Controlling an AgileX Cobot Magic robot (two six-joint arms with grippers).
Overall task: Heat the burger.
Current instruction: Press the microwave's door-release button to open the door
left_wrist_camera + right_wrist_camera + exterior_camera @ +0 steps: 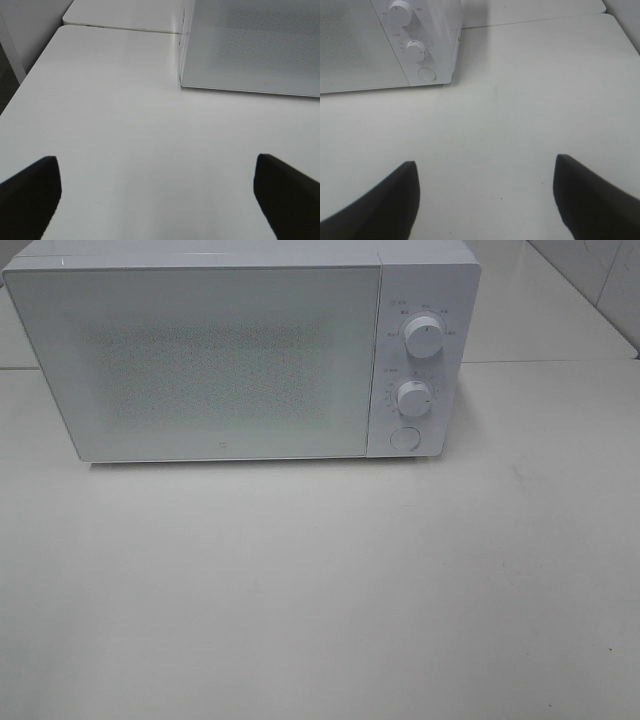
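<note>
The burger is out of view in all three views. A white microwave stands at the back of the white table, its speckled door shut. In the left wrist view my left gripper is open over bare table, short of the microwave's left front corner. Seen from the right wrist, my right gripper also stands open with nothing between its fingers, short of the microwave's control panel. Neither gripper shows in the exterior high view.
The microwave's panel carries two round knobs and a round button. A second table surface butts on behind the left side. The table's left edge drops off beside the left arm.
</note>
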